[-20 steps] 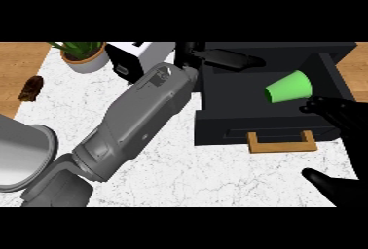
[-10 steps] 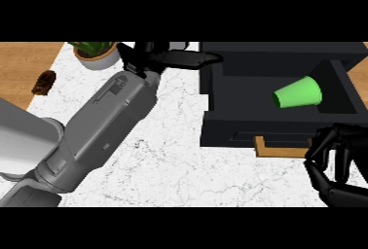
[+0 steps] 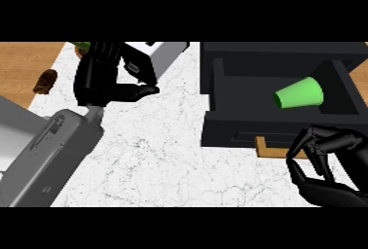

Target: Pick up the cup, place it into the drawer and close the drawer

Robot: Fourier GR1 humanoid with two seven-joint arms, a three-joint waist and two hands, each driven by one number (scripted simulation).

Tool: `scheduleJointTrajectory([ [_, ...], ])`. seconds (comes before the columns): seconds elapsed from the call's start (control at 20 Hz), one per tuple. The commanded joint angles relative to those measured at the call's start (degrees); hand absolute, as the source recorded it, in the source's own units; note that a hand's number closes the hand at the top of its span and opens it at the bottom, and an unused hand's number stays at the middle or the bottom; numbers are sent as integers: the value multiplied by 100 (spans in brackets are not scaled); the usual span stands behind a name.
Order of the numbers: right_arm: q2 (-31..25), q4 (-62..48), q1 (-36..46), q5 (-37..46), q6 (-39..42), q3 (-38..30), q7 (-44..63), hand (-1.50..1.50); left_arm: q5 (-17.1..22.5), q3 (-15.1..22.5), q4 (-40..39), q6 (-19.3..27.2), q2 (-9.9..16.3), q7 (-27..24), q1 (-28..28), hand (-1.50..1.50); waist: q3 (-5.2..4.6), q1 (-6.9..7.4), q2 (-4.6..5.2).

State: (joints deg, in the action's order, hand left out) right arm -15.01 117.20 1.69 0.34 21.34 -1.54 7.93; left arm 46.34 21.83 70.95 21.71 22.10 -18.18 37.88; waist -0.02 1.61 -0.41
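Note:
The green cup (image 3: 299,92) lies on its side inside the open black drawer (image 3: 237,131), its mouth facing right. A wooden handle (image 3: 273,148) juts from the drawer's front. My right hand (image 3: 327,158) hovers at the lower right just in front of the drawer, fingers curled like a claw beside the handle's right end, holding nothing that I can see. My left hand (image 3: 108,73) is far off at the upper left over the white marble counter (image 3: 165,160), fingers relaxed, thumb out, empty.
A white box (image 3: 167,51) stands at the counter's back between my left hand and the drawer. A potted plant (image 3: 82,46) peeks out behind the left hand. A small brown object (image 3: 45,80) lies on the marble counter's left edge.
My left arm has swung left, away from the drawer. The right hand has come up to the drawer's front by the handle with its fingers curled. The cup has stayed in the drawer.

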Motion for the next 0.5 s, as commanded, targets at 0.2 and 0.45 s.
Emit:
scheduleJointTrajectory([
  [0.2,-490,-732,368,2089,-27,752,-958,150,112,-224,934,-376,445,-23,-1221,-150,1,62,36],
  [0.45,-408,-1496,462,3321,-604,1363,-1395,150,196,-594,1157,-947,833,-119,-1834,-150,2,-43,41],
])
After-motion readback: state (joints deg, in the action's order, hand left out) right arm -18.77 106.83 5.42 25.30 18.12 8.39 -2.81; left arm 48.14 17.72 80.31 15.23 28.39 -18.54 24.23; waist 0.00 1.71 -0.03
